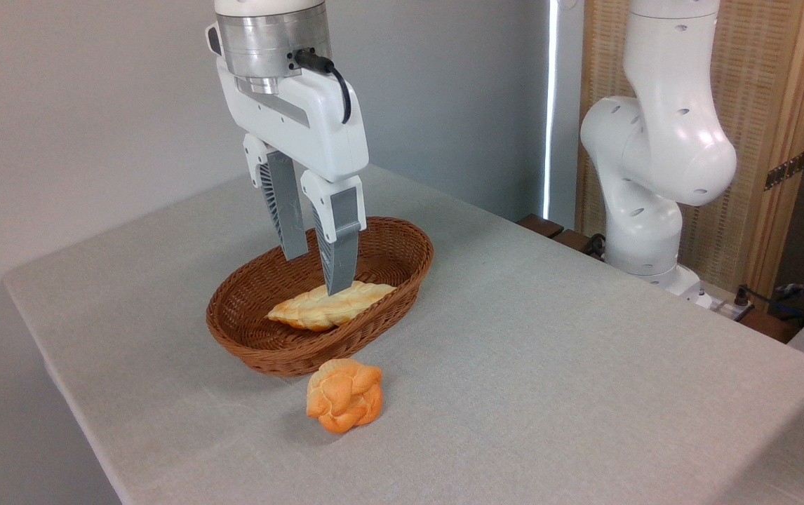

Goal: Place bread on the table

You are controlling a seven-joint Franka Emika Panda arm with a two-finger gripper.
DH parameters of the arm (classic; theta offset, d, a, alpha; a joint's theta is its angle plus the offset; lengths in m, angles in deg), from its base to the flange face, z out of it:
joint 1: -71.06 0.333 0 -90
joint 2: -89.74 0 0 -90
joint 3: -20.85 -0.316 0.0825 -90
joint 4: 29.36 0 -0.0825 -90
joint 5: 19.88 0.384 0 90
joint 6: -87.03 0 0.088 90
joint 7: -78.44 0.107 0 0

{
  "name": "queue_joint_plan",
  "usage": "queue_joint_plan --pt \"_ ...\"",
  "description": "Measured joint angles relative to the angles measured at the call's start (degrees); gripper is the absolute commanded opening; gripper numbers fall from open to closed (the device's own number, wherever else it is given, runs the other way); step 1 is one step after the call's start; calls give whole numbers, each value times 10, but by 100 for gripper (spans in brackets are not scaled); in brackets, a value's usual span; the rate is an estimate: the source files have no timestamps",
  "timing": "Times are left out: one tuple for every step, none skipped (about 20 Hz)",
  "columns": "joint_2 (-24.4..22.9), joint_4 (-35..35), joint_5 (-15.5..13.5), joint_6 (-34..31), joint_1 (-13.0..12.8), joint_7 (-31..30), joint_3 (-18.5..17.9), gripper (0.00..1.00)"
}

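Note:
The bread [325,307], a pale golden braided loaf with pointed ends, lies inside the brown wicker basket [262,344] on the table [549,365]. My gripper [318,272] hangs straight down over the basket, open, with nothing held between its grey fingers [340,252]. The nearer fingertip overlaps the loaf in view; whether it touches cannot be told. The farther finger stands behind the loaf, over the basket's inside.
A round orange knotted bun [344,404] lies on the cloth just in front of the basket. The arm's white base [654,161] stands off the table's far right edge. A wall runs behind, and cables lie at the far right.

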Motion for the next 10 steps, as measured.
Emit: queue_joint_plan --pt "0 0 0 0 0 0 0 100" --pt "0 0 0 0 0 0 0 100" --pt "0 0 0 0 0 0 0 100" --pt "0 0 0 0 0 0 0 100" --pt "0 0 0 0 0 0 0 100" --pt "0 0 0 0 0 0 -1 100" --pt "0 0 0 0 1 0 -1 100" --pt "0 0 0 0 1 0 -3 100" --pt "0 0 -1 0 1 0 -5 100" --pt "0 0 -2 0 1 0 -7 100"
